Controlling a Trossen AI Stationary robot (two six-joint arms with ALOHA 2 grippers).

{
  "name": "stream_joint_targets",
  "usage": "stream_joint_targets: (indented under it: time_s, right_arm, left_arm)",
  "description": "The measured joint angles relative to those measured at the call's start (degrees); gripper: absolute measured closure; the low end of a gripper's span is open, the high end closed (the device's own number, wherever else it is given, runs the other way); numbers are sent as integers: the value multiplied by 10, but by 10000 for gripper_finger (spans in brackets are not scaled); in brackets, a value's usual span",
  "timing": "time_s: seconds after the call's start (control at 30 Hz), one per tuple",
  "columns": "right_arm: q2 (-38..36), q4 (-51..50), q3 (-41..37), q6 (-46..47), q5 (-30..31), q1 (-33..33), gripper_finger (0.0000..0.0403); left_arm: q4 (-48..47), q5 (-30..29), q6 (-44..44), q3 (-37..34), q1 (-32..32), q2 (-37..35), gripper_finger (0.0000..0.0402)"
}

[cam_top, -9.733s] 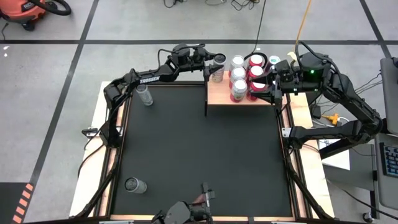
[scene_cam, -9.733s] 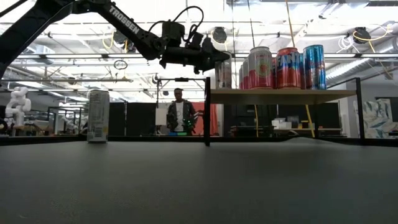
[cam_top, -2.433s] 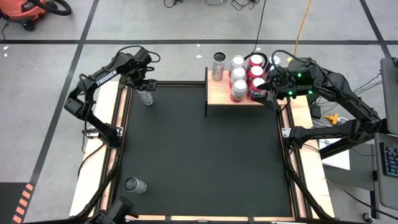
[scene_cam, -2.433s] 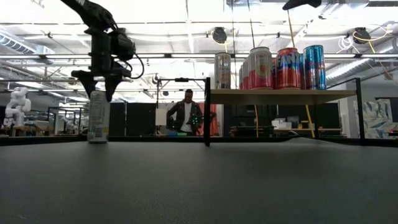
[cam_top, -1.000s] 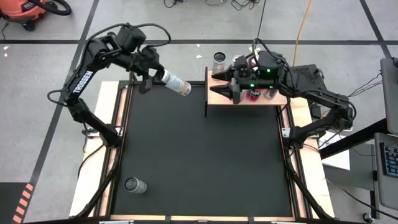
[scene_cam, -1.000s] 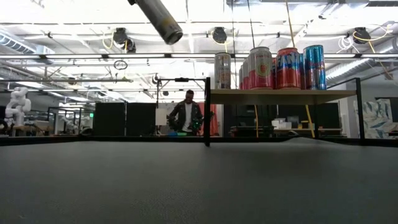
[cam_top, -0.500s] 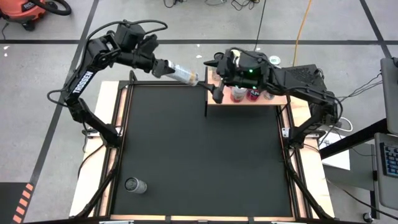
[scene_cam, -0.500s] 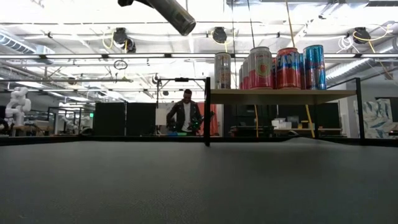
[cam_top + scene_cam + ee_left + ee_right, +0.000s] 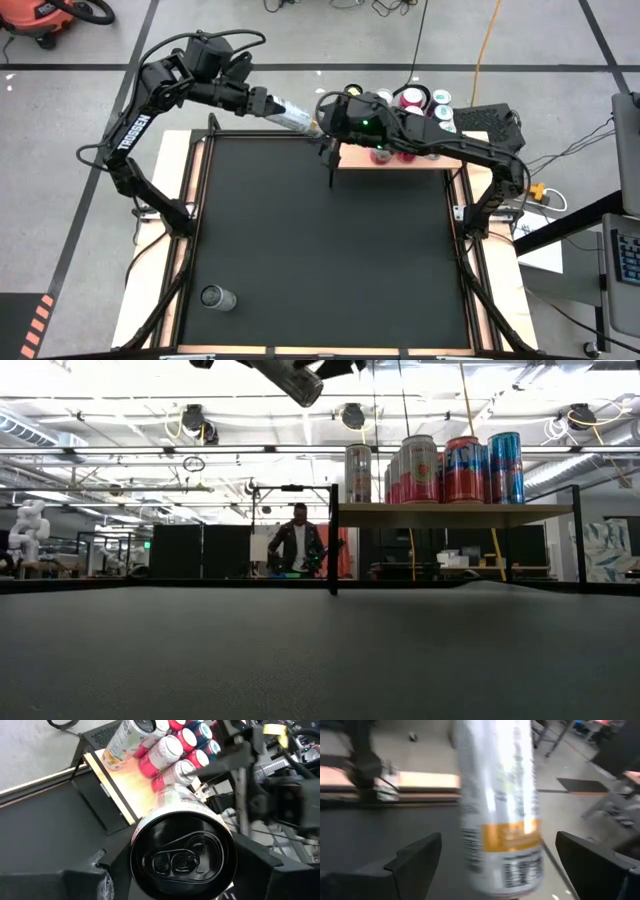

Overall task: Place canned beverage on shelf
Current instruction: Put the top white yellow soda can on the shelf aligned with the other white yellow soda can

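Note:
My left gripper (image 9: pixel 262 103) holds a slim pale can (image 9: pixel 292 115) in the air over the table's far edge, just left of the shelf (image 9: pixel 420 161). The can slants clearly down, and its free end points at the shelf. My right gripper (image 9: pixel 322 126) has reached left past the shelf and is open. Its fingers (image 9: pixel 417 860) stand on either side of the can's free end (image 9: pixel 500 805), with gaps on both sides. The shelf, a light-wood board on a black frame (image 9: pixel 450 514), carries several upright cans (image 9: pixel 445 468). My left gripper pinches the can's wall just behind its lid end (image 9: pixel 137 870) between its two fingers (image 9: pixel 75 880). The lid faces back into the gripper. The fingers come from the table's left and lie along the can. The can juts forward past them, nose-down, clear of the table.
Another can (image 9: pixel 215 297) sits on the black mat near the table's near left corner. The shelf's black corner post (image 9: pixel 331 170) stands just right of the held can. A person (image 9: pixel 298 545) is in the room beyond the table.
My left gripper has picked up the can from the table left of the shelf and pointed it at the shelf, holding it high. My right gripper has gone left from over the shelf toward the can, and its fingers now stand on either side of the can's free end.

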Motion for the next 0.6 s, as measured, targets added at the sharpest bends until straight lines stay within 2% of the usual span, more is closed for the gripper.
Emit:
stream_joint_targets:
  time_s: [0.17, 0.27, 0.6]
  right_arm:
    - [18, 23, 0, -26, 24, -8, 31]
    - [27, 26, 0, -36, -3, -13, 42]
    - [38, 22, 0, -32, -5, -14, 126]
  left_arm:
    - [1, 3, -41, 0, 0, 0, 150]
    - [1, 2, -42, 0, 0, 0, 150]
    - [-1, -2, -38, 0, 0, 2, 150]
